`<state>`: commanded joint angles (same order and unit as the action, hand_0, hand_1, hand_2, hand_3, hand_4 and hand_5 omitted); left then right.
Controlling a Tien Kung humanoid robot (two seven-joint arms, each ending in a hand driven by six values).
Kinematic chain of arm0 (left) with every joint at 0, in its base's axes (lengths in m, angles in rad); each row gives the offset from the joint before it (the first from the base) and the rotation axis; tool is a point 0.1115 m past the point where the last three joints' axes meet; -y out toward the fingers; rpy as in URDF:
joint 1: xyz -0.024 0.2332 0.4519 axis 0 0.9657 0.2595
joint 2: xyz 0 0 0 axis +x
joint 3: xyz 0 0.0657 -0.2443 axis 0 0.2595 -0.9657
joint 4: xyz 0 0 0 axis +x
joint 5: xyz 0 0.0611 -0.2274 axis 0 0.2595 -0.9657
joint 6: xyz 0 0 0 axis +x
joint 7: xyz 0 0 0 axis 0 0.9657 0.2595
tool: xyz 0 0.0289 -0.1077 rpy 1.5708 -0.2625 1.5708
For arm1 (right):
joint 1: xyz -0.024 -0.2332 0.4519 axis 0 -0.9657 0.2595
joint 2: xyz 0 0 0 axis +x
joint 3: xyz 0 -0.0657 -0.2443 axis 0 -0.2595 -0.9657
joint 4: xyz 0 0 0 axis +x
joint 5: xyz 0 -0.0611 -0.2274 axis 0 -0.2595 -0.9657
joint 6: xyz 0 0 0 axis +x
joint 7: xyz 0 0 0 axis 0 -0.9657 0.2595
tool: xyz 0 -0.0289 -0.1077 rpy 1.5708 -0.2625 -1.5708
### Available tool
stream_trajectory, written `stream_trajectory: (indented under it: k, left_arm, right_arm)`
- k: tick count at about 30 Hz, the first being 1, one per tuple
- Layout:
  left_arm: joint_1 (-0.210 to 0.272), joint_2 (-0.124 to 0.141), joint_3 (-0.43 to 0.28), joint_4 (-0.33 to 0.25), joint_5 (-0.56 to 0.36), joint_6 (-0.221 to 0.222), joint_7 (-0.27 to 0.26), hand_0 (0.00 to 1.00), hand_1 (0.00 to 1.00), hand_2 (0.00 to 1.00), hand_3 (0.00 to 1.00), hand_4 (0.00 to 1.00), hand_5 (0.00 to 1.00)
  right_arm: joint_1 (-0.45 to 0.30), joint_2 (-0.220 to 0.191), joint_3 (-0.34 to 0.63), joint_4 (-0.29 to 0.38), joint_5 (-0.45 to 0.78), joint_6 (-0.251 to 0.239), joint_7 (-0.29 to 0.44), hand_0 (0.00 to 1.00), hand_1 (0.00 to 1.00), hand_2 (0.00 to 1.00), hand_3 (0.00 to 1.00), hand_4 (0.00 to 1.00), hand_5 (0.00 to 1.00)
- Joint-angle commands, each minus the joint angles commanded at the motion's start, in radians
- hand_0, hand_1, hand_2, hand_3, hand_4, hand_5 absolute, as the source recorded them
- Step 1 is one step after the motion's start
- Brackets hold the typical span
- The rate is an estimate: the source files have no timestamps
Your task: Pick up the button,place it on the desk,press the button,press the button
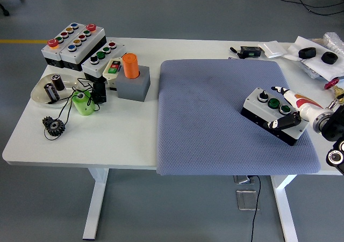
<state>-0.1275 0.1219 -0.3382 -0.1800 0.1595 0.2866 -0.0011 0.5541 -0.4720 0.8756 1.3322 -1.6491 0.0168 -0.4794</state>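
in the head view, the right hand comes in from the right edge and is clamped on the button box, a grey-topped box with a black base that carries a black knob and two green buttons. the box sits tilted on the right part of the grey mat, its near right end in the hand: a black thumb lies along its near side and a white finger with a black tip reaches over its far right corner, so the box lies between them. whether the box rests fully on the mat or is slightly raised at the held end cannot be told. the mat covers the right half of the white table. well apart, at the table's far left, stand more button boxes, an orange cylinder in a grey block, a green roll, a small black gear and a clear dish.
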Motion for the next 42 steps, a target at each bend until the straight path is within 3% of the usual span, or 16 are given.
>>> stream_trajectory:
  k: [9, 10, 21, 22, 27, 28, 33, 34, 39, 40, 42]
  left_arm:
    - [-0.005, 0.002, -0.005, 0.000, -0.007, 0.002, -0.002, 0.649, 0.706, 0.702, 0.504, 0.327, 0.998]
    - [-0.005, 0.002, -0.005, 0.000, -0.009, 0.003, -0.002, 0.650, 0.707, 0.702, 0.501, 0.325, 0.998]
    - [-0.005, 0.001, -0.002, 0.000, -0.015, 0.004, -0.003, 0.650, 0.707, 0.702, 0.501, 0.324, 0.998]
    - [-0.005, 0.001, 0.002, 0.000, -0.018, 0.004, -0.003, 0.650, 0.707, 0.703, 0.499, 0.326, 0.998]
    - [-0.005, 0.002, 0.004, 0.000, -0.022, 0.004, -0.004, 0.650, 0.707, 0.703, 0.499, 0.326, 0.998]
    - [-0.005, 0.002, 0.005, 0.000, -0.024, 0.004, -0.004, 0.650, 0.708, 0.703, 0.496, 0.327, 0.998]
    - [-0.005, 0.001, 0.004, 0.000, -0.024, 0.004, -0.004, 0.650, 0.708, 0.703, 0.496, 0.327, 0.998]
    - [-0.005, 0.001, 0.004, 0.000, -0.024, 0.004, -0.004, 0.650, 0.708, 0.702, 0.495, 0.327, 0.998]
    - [-0.005, 0.001, 0.002, 0.000, -0.025, 0.004, -0.004, 0.650, 0.708, 0.702, 0.495, 0.327, 0.998]
    - [-0.005, 0.002, 0.003, 0.000, -0.026, 0.003, -0.004, 0.650, 0.708, 0.702, 0.495, 0.327, 0.998]
    - [-0.005, 0.002, 0.002, 0.000, -0.026, 0.003, -0.005, 0.650, 0.708, 0.702, 0.495, 0.327, 0.998]
  right_arm:
    - [0.069, 0.089, -0.026, -0.122, -0.141, -0.005, -0.034, 0.993, 0.975, 0.998, 0.998, 0.909, 0.155]
    - [0.076, 0.096, -0.030, -0.137, -0.162, 0.001, -0.041, 0.938, 0.939, 0.998, 0.998, 0.903, 0.144]
    - [0.121, 0.140, -0.056, -0.220, -0.235, 0.064, -0.085, 0.925, 0.900, 0.967, 0.996, 0.902, 0.142]
    - [0.124, 0.144, -0.059, -0.229, -0.243, 0.065, -0.089, 0.790, 0.758, 0.826, 0.926, 0.896, 0.140]
    - [0.130, 0.152, -0.059, -0.258, -0.265, 0.075, -0.107, 0.790, 0.758, 0.826, 0.926, 0.896, 0.140]
    - [0.131, 0.152, -0.061, -0.263, -0.272, 0.076, -0.112, 0.508, 0.479, 0.545, 0.824, 0.895, 0.136]
    - [0.134, 0.148, -0.073, -0.270, -0.324, 0.078, -0.127, 0.508, 0.479, 0.545, 0.824, 0.895, 0.136]
    - [0.134, 0.147, -0.075, -0.270, -0.331, 0.079, -0.128, 0.355, 0.291, 0.379, 0.571, 0.879, 0.123]
    - [0.139, 0.134, -0.100, -0.268, -0.343, 0.068, -0.129, 0.355, 0.291, 0.379, 0.571, 0.879, 0.123]
    - [0.141, 0.130, -0.109, -0.268, -0.342, 0.058, -0.125, 0.226, 0.142, 0.260, 0.378, 0.808, 0.076]
    - [0.144, 0.121, -0.129, -0.265, -0.344, 0.017, -0.109, 0.226, 0.142, 0.260, 0.378, 0.808, 0.076]
